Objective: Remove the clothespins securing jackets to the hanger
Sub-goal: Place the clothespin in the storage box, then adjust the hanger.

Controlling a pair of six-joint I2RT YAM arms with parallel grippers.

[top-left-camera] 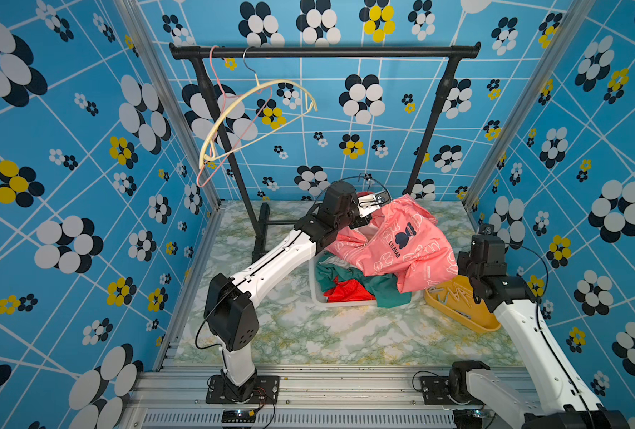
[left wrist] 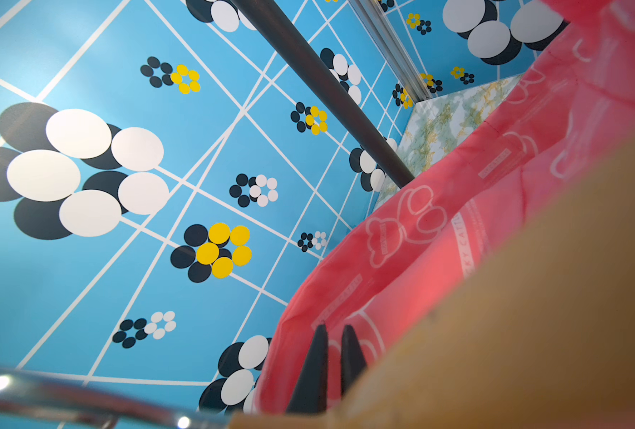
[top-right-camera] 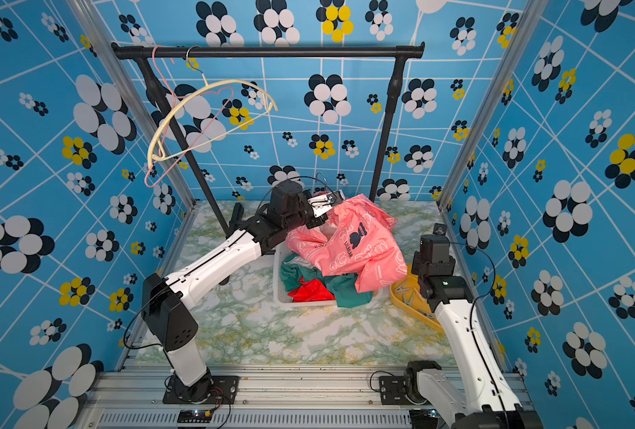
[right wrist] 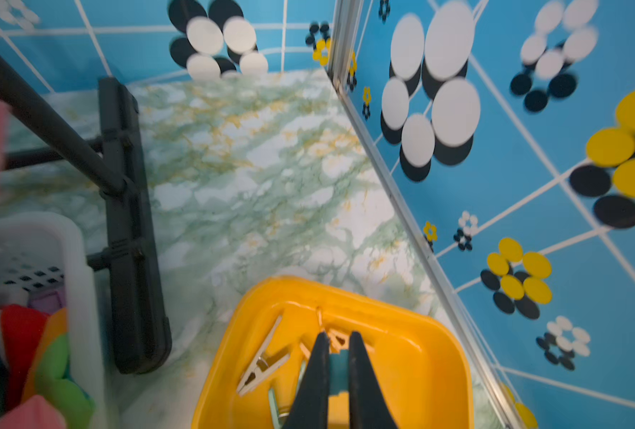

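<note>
Crowded around the left fingers (left wrist: 318, 371); one lane open ahead of the right fingers (right wrist: 318, 379).
The pink jacket (left wrist: 438, 241) fills the space just past the left fingers' tips; a blurred tan body (left wrist: 531, 297) crowds one flank, a chrome hook (left wrist: 67, 395) the other, with open air between hook and rack post (left wrist: 327, 93) up to the blue wall (left wrist: 85, 289). The right fingers hang over the yellow tray (right wrist: 412, 345), a teal clothespin (right wrist: 337, 371) filling their gap. Past the tray's rim the counter (right wrist: 253, 178) lies bare; white basket (right wrist: 78, 267) and rack foot (right wrist: 130, 230) close one side, the wall the other.
</note>
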